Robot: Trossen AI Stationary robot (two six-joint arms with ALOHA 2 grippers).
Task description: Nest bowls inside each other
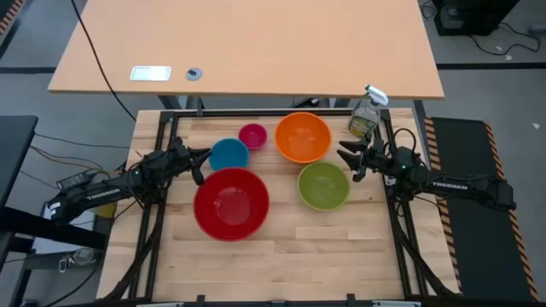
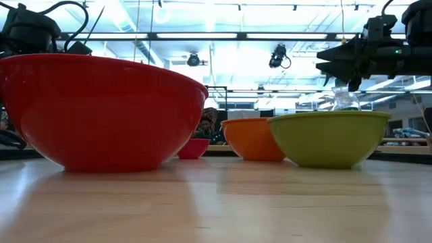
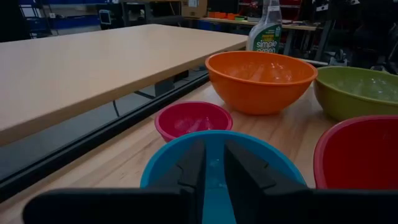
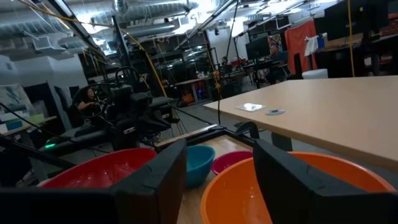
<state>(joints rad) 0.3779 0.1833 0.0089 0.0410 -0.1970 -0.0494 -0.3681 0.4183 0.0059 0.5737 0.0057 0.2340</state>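
Five bowls stand apart on their bases on the wooden table (image 1: 281,256). The red bowl (image 1: 230,203) is nearest, and the green bowl (image 1: 323,186) is to its right. The blue bowl (image 1: 229,154), the pink bowl (image 1: 252,136) and the orange bowl (image 1: 303,136) stand farther back. My left gripper (image 3: 214,162) hovers level just left of the blue bowl (image 3: 217,155); its fingers are a narrow gap apart, with nothing between them. My right gripper (image 4: 217,168) hangs partly open and empty above the table, right of the orange bowl (image 4: 298,186) and the green bowl.
A clear spray bottle (image 1: 365,118) stands at the table's far right corner, just behind my right gripper (image 1: 348,164). A pale desk (image 1: 247,43) lies beyond the far edge. Bare wood shows along the near edge. A person (image 4: 87,99) sits far off in the room.
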